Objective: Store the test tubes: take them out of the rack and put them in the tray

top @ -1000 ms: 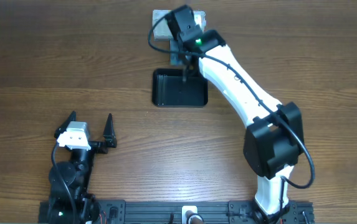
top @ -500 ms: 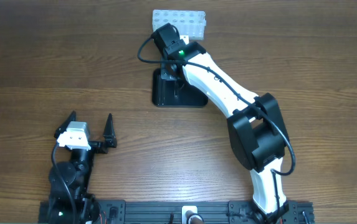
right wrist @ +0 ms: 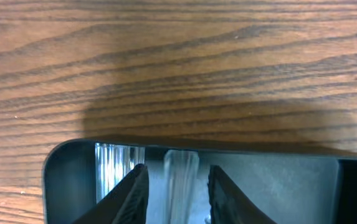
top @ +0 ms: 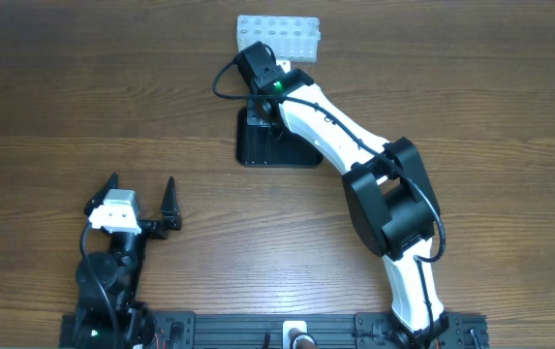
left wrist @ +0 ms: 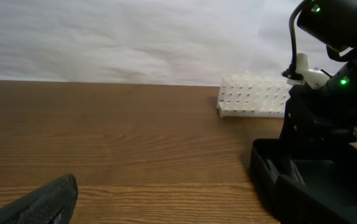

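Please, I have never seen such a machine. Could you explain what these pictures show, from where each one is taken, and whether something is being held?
These are two robot arms at a wooden table. One picture looks down from above. The other two come from a small camera on each arm's wrist. On the table stand a white test-tube rack and a black tray. The right arm reaches to the tray. In its wrist picture the right gripper is open over the tray's corner. A clear tube shows between its fingers with a gap on each side, so it seems not gripped. A second tube lies beside it. The left gripper is open, holds nothing, and rests near its own base.
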Controlling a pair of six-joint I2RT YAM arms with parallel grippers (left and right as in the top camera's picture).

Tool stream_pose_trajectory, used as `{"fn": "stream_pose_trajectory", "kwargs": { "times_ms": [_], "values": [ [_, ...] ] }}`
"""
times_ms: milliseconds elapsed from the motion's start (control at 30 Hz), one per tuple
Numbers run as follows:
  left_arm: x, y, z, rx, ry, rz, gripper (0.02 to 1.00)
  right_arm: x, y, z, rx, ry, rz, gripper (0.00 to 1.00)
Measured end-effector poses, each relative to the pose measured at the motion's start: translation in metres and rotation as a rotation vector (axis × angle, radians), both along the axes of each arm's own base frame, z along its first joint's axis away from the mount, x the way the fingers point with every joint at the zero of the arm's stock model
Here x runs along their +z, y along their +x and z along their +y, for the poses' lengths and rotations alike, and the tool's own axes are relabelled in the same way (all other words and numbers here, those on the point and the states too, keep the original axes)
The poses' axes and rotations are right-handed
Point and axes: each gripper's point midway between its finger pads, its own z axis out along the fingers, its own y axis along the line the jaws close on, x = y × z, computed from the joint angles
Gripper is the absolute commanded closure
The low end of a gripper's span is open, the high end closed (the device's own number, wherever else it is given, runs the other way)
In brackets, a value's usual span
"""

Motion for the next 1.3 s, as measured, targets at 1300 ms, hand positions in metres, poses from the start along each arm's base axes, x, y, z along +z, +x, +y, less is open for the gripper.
{"fn": "stream_pose_trajectory", "kwargs": {
  "times_ms": [1300],
  "values": [
    [0.000,0.000,0.000,0.000,0.000,0.000,0.018,0.111,0.152,-0.084,-0.072,-0.024,-0.627,0.281]
  ]
}}
